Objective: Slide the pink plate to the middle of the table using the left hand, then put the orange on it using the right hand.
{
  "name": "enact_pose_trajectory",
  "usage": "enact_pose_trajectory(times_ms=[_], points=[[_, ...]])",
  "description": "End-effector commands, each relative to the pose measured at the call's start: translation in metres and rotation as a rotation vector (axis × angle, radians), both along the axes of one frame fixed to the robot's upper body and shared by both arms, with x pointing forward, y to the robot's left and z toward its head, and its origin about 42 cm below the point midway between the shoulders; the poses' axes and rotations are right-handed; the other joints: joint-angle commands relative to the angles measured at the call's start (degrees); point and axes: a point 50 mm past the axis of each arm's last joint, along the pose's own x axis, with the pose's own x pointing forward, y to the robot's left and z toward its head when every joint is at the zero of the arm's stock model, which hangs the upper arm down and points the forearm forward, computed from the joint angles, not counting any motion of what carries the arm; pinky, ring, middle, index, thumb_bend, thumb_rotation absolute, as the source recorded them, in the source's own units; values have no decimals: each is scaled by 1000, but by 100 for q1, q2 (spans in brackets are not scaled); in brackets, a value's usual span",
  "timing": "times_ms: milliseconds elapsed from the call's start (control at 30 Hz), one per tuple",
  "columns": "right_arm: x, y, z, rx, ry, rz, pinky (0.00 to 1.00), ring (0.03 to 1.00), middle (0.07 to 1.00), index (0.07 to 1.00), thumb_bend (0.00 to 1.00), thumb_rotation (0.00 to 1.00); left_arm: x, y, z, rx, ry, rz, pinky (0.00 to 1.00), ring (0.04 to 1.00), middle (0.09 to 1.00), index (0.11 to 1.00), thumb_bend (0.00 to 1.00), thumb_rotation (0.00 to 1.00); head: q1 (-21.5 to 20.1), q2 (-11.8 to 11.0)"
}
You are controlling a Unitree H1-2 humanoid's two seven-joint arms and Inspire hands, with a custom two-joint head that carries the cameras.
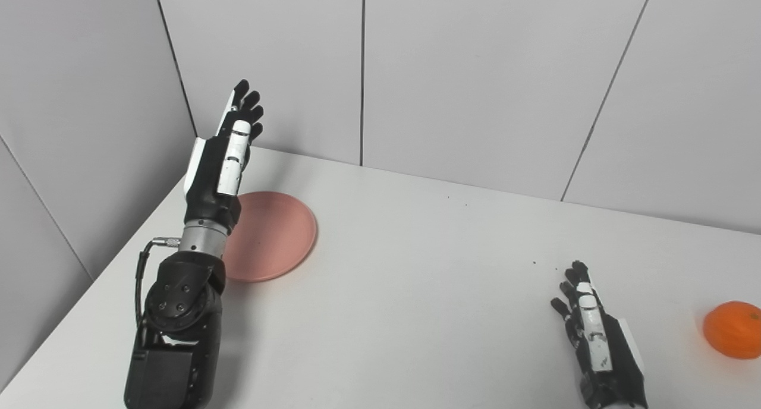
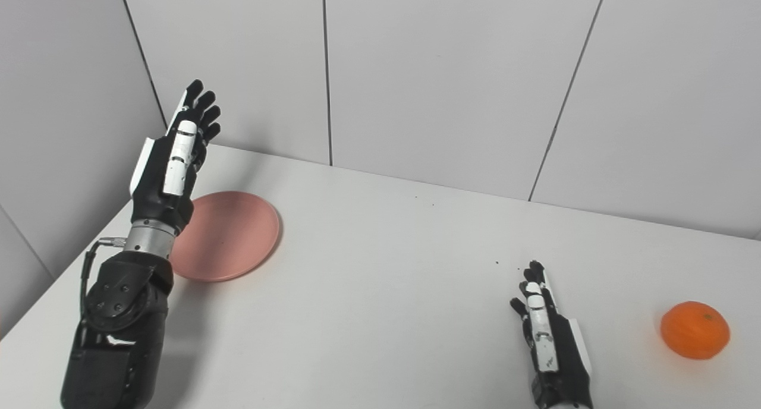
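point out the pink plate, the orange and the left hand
pink plate [image 2: 238,236], right eye view, bare middle of its surface
orange [image 2: 694,330], right eye view, centre of the fruit
left hand [image 1: 223,159], left eye view, middle of the hand

Pink plate far left, orange far right

Both hands, the left hand and the right hand, are built of black fingers with white panels. On the left arm, a silver wrist ring, a black screwed forearm housing and a black cable at its 9 o'clock side are seen.
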Motion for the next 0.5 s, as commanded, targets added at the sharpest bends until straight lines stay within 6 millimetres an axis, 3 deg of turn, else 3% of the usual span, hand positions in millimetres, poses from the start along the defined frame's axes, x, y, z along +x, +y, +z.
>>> enact_pose_trajectory(times_ms=[0,133,467], points=[[-2,-4,2,-4,-5,-12,1000,1000,1000,1000,180,1000,3,7,23,32,-102,2,955,963,987,970,437,1000,4,-1],[-2,-5,2,0,-1,-10,1000,1000,1000,1000,184,1000,3,23,22,23,-88,33,959,970,983,963,388,1000,13,-8],[-1,-6,1,-2,3,-14,1000,1000,1000,1000,167,1000,-2,52,17,5,-57,77,949,960,972,959,383,1000,71,-26]])
